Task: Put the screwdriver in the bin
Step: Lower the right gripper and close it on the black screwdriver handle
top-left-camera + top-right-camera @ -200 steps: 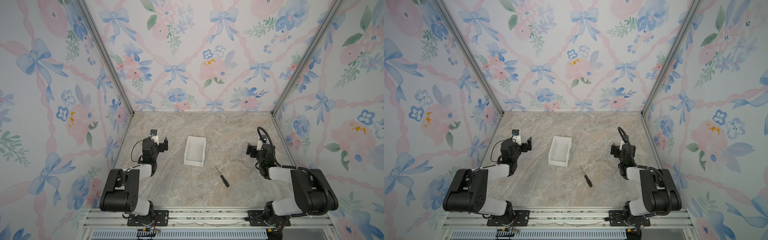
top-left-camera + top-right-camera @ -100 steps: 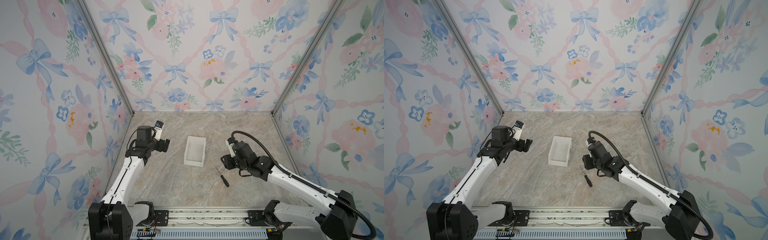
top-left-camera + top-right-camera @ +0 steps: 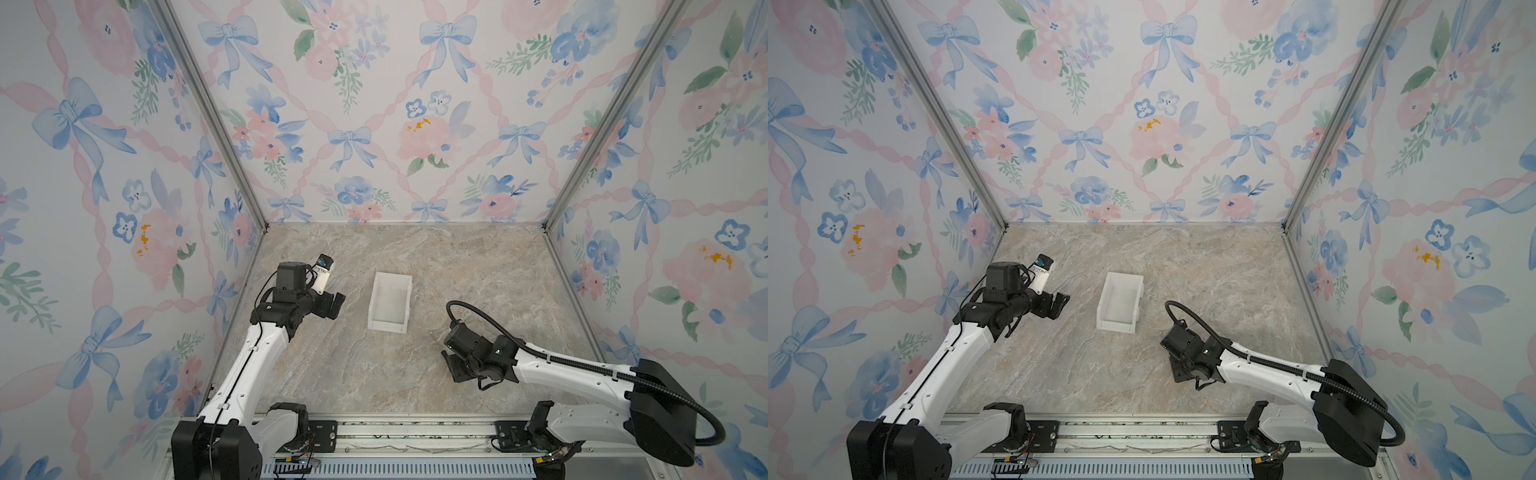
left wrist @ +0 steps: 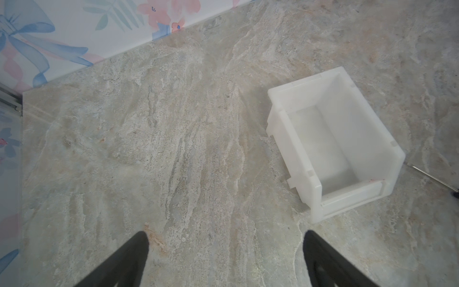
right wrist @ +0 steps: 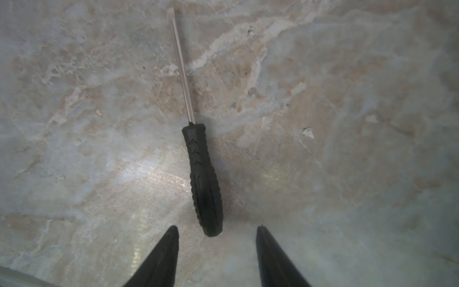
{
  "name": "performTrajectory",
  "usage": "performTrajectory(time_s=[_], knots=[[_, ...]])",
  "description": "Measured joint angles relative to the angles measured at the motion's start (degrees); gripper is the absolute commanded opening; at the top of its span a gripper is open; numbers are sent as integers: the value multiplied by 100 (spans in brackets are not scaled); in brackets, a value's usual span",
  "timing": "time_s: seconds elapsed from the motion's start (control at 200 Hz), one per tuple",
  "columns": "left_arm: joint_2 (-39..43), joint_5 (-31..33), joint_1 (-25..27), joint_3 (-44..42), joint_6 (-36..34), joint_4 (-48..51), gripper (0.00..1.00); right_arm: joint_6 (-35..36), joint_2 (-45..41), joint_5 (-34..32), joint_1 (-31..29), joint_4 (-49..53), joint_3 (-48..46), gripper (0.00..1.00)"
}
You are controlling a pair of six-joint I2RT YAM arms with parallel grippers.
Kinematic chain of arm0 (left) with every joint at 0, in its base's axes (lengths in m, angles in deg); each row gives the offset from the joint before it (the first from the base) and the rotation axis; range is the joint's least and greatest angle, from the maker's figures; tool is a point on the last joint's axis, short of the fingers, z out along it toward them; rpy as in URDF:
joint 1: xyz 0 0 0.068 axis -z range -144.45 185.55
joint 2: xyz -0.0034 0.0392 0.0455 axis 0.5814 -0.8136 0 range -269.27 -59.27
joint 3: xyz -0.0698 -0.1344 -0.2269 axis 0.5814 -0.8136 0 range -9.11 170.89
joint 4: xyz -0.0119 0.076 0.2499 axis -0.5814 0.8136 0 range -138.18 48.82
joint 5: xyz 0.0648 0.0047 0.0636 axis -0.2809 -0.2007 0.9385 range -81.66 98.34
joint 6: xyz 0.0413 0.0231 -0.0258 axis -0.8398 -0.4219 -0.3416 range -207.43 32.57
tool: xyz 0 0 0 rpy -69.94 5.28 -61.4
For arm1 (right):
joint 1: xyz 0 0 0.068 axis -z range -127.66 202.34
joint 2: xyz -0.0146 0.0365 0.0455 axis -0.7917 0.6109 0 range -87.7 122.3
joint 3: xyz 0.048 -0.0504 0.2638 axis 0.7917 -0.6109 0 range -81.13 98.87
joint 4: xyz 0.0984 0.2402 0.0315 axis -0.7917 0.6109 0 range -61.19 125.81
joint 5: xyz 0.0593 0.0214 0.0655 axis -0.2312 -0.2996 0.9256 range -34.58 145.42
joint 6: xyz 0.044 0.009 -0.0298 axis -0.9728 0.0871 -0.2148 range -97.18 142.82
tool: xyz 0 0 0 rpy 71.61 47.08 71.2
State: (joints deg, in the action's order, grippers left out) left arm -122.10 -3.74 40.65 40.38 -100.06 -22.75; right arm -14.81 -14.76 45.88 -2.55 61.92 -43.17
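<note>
Tabletop [image 3: 374, 374], marbled, within floral walls [image 3: 374, 124] bears screwdriver [image 5: 203, 179], bin [image 3: 386, 327]; left hand [image 4: 224, 233], right hand [image 5: 217, 227] agape.

Under my right wrist camera, the screwdriver [image 5: 203, 179] has a matt black handle, ribbed and grooved, plastic or rubber, and a smooth, silvery metal shaft. The bin [image 4: 296, 149] I see is smooth, milky plastic. The table [image 5: 347, 124] looks like marbled stone, faintly glossy.

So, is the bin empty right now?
Empty. The bin shows a bare floor; the screwdriver lies on the table outside it.
</note>
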Motion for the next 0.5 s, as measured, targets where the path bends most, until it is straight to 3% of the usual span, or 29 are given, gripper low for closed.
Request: performTrajectory(time_s=[0.41,0.5], knots=[[181,26,240,0,20,9,98,-72,955,-162,-2,-612,166,43],[205,33,243,0,17,9,98,-55,1008,-175,-2,-686,184,36]])
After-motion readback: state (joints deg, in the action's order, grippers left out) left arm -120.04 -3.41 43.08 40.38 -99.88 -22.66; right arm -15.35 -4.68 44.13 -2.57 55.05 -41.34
